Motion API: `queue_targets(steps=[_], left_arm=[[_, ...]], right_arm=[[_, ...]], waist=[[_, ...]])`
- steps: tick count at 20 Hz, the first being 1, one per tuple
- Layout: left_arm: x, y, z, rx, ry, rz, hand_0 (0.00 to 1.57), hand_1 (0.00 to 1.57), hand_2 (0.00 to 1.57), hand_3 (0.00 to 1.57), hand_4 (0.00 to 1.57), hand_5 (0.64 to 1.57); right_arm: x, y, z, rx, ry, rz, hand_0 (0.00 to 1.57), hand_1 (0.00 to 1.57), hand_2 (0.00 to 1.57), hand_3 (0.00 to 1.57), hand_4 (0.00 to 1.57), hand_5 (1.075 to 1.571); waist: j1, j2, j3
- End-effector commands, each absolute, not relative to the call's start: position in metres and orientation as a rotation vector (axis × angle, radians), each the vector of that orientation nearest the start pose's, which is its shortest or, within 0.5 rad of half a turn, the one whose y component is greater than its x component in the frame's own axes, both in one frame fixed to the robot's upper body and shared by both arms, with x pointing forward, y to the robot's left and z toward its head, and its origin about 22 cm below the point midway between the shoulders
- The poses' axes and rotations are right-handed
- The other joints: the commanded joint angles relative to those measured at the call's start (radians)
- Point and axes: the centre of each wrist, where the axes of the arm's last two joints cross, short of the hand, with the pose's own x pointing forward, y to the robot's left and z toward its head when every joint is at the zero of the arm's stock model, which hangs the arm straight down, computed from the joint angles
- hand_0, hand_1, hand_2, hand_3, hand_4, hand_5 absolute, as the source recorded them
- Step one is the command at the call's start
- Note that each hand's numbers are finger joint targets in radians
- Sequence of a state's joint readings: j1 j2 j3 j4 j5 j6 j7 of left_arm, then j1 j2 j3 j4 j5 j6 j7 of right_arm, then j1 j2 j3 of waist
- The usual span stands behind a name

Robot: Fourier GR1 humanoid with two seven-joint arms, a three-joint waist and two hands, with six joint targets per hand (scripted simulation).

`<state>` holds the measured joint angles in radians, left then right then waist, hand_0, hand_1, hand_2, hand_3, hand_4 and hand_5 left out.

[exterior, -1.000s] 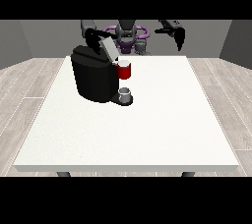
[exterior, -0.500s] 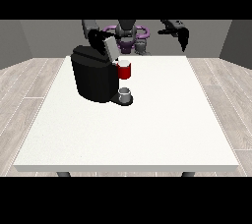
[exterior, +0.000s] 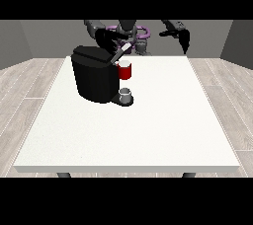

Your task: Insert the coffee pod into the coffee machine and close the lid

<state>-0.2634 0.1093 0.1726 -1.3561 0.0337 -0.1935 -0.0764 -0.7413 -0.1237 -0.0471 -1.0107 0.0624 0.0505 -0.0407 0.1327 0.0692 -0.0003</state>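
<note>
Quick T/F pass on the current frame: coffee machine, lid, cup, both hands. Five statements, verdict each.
1. The black boxy coffee machine stands on the white table, toward the view's left. True.
2. A small grey cup sits at the machine's base, below the red front part. True.
3. The hand at the view's right rests on the machine's lid. False: it hangs in the air beyond the table's far edge, away from the machine.
4. The machine's grey-edged lid lies flat and closed. False: it is tilted up at an angle.
5. The hand at the view's left is down on the table by the cup. False: it is above the machine, next to the lid.
</note>
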Motion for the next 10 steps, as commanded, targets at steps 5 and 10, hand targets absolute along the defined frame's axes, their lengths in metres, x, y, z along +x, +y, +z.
queue_targets(steps=[5, 10], left_arm=[[0.311, 0.288, 0.033, -0.039, -1.669, -0.125, 0.00, 0.00, 0.00, 0.00, 0.15, 1.571], [0.308, 0.275, 0.031, -0.047, -1.717, -0.149, 0.00, 0.00, 0.00, 0.00, 0.17, 1.571]], right_arm=[[0.405, -0.150, 0.104, -0.007, -1.774, 0.454, 0.00, 0.00, 0.00, 0.00, 0.15, 1.571], [0.416, -0.161, 0.118, -0.044, -1.805, 0.466, 0.00, 0.00, 0.00, 0.00, 0.12, 1.571]], waist=[[0.009, -0.002, 0.0002], [0.024, 0.032, 0.0002]])
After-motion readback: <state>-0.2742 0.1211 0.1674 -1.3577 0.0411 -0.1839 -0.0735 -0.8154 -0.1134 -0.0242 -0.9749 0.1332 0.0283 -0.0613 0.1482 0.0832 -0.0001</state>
